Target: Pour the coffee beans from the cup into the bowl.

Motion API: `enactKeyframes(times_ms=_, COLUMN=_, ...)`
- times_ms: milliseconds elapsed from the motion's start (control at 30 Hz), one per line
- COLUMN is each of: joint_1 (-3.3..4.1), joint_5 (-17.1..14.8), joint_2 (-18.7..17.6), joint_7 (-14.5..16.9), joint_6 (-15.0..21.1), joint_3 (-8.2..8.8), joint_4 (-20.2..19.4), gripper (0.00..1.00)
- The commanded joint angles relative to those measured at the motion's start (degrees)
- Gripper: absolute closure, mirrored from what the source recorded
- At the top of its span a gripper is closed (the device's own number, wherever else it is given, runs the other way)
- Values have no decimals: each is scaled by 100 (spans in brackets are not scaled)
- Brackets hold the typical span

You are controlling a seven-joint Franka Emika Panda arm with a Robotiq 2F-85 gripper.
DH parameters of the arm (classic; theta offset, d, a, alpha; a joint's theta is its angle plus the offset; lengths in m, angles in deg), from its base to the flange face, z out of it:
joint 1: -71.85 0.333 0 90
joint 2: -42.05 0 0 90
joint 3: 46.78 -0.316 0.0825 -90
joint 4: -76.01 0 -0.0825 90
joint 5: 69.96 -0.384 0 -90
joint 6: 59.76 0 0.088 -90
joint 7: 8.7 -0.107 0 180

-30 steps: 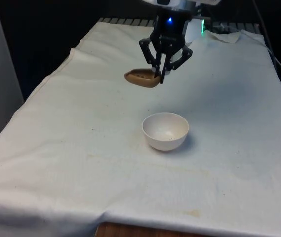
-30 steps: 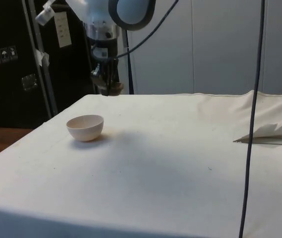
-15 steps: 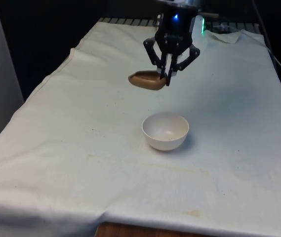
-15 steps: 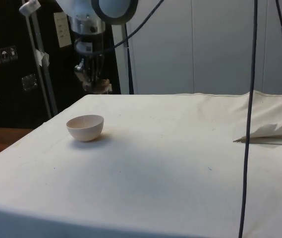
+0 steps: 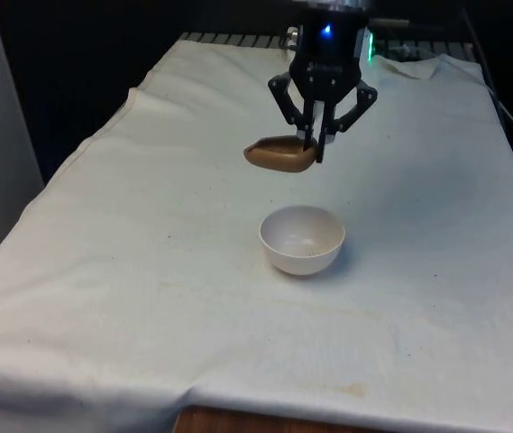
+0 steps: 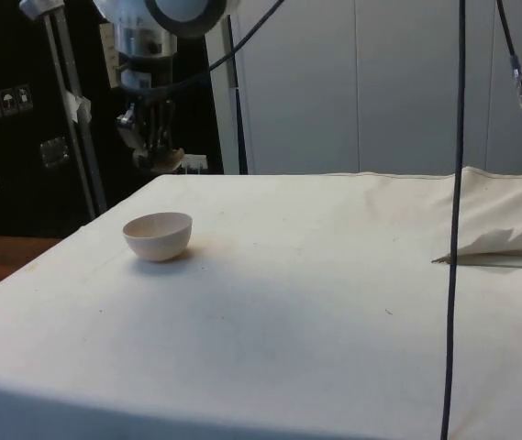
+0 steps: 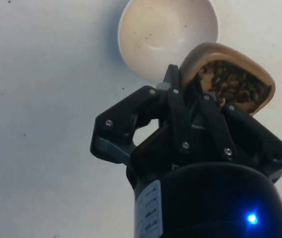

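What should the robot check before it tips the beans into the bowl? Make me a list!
1. Brown cup held by the gripper: ok, jaws closed on its rim.
2. Coffee beans in the cup: ok.
3. Cup level, nothing spilling: ok.
4. White bowl upright with its mouth open: ok.
5. Cup right over the bowl: not ok, it hangs over the bowl's left part.
6. Cup high enough above the bowl: ok.
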Motion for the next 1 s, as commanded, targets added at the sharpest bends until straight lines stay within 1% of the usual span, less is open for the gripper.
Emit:
enactKeyframes(times_ms=0, joint_1=-52, joint_5=-195, joint_2=-46, joint_7=120, joint_6=-6, joint_3=-74, joint_4=46, gripper=99)
enactKeyframes(times_ms=33, joint_1=-52, joint_5=-298, joint_2=-69, joint_7=183, joint_6=6, joint_3=-74, joint_4=74, gripper=99)
enactKeyframes(times_ms=200, joint_1=-57, joint_5=-567, joint_2=-109, joint_7=332, joint_6=46, joint_3=-74, joint_4=103, gripper=99)
enactKeyframes(times_ms=233, joint_1=0, joint_5=-441, joint_2=-74, joint_7=252, joint_6=23, joint_3=0, joint_4=69, gripper=99)
enactKeyframes(times_ms=267, joint_1=-57, joint_5=-619, joint_2=-115, joint_7=361, joint_6=52, joint_3=-74, joint_4=103, gripper=99)
enactKeyframes(times_ms=500, joint_1=-52, joint_5=-1049, joint_2=-201, joint_7=602, joint_6=109, joint_3=-86, joint_4=155, gripper=99)
enactKeyframes(times_ms=533, joint_1=0, joint_5=-945, joint_2=-178, joint_7=533, joint_6=92, joint_3=-6, joint_4=132, gripper=99)
enactKeyframes(times_ms=567, joint_1=-52, joint_5=-1100, joint_2=-218, joint_7=625, joint_6=115, joint_3=-86, joint_4=172, gripper=99)
enactKeyframes(times_ms=633, joint_1=-40, joint_5=-1243, joint_2=-252, joint_7=699, joint_6=120, joint_3=-97, joint_4=206, gripper=99)
enactKeyframes(times_ms=767, joint_1=-46, joint_5=-1473, joint_2=-315, joint_7=791, joint_6=138, joint_3=-143, joint_4=264, gripper=99)
enactKeyframes(times_ms=800, joint_1=0, joint_5=-1341, joint_2=-281, joint_7=716, joint_6=97, joint_3=-57, joint_4=235, gripper=99)
enactKeyframes(times_ms=833, joint_1=-46, joint_5=-1473, joint_2=-315, joint_7=791, joint_6=138, joint_3=-143, joint_4=264, gripper=99)
enactKeyframes(times_ms=967, joint_1=-46, joint_5=-1713, joint_2=-367, joint_7=888, joint_6=160, joint_3=-195, joint_4=304, gripper=99)
